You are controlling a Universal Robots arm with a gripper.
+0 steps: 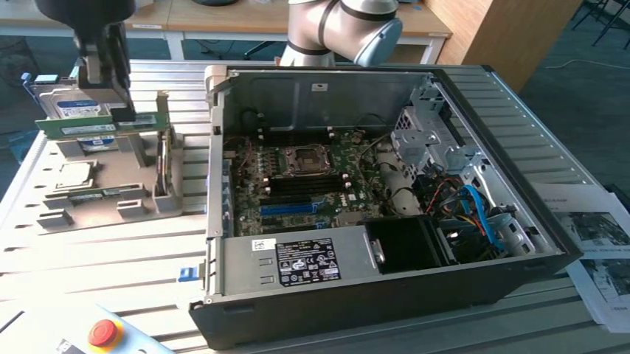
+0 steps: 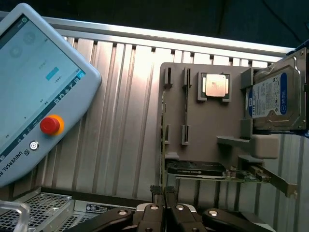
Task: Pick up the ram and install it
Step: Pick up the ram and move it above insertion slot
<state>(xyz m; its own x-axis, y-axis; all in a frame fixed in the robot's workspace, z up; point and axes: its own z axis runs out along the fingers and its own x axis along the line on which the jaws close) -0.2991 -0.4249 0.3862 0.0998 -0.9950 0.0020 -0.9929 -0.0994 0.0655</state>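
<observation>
From where I stand the claw (image 1: pixel 121 115) is closed on the ram (image 1: pixel 94 127). It pinches the top edge of the long green stick and holds it level, lifted clear above the grey parts holder (image 1: pixel 99 217) at the exterior view's left. The ram hangs in front of the blue-labelled hard drive (image 1: pixel 71 108), well apart from the open computer case (image 1: pixel 394 302) on the same slatted tabletop (image 1: pixel 118 251). The carry is the step in hand, I'd say, and to go well the stick should stay level and square. It should clear the case's near wall, then line up lengthwise with the dark memory slots (image 1: pixel 295 193) on the motherboard (image 1: pixel 340 166) beside the processor socket. A thin board pinched at one edge will likely twist if it is nudged, so a slow, straight path looks wise. In the wrist view the teach pendant (image 2: pixel 29 87) reads "UNIVERSAL" along its rim, beside its red stop button (image 2: pixel 49 125). The power supply label (image 1: pixel 307 262) in the case is white on black, but its print is too fine to read. The same goes for the hard drive's label and the small white sticker on the ram.
</observation>
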